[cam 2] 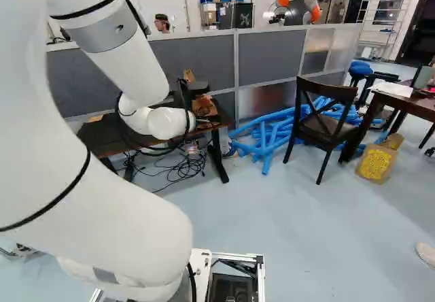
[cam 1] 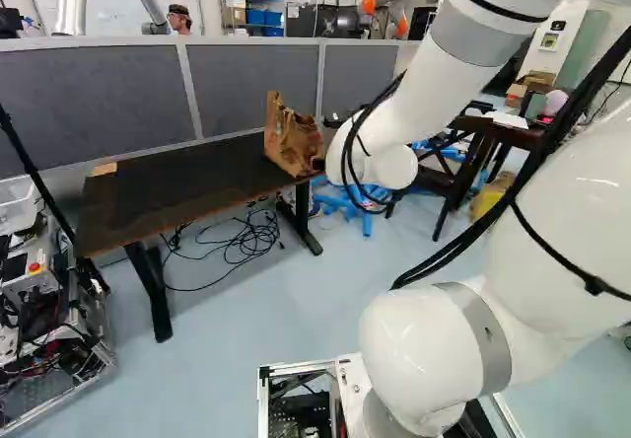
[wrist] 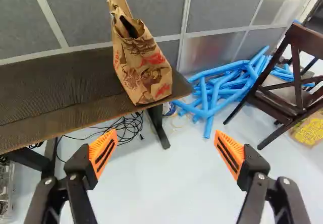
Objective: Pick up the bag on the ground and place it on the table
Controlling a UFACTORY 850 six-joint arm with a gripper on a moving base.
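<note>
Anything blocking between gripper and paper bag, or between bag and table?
Nothing visible between the open gripper and the paper bag. Nothing visible between bag and table either: the bag stands on the tabletop, near one end. Coming in low, the table's near edge would probably be the thing to clear.

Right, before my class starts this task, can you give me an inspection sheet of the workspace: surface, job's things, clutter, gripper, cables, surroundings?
Surface: dark table, a small tan piece at its end away from the bag.
Job's things: brown paper bag standing on the table near its edge, not on the ground.
Clutter: blue tubes heaped on the floor past the table.
Gripper: the gripper is open; between its fingers, nothing seen.
Cables: black cables tangled on the floor by the table legs.
Surroundings: grey partition behind the table, wooden chair near the tubes.
</note>
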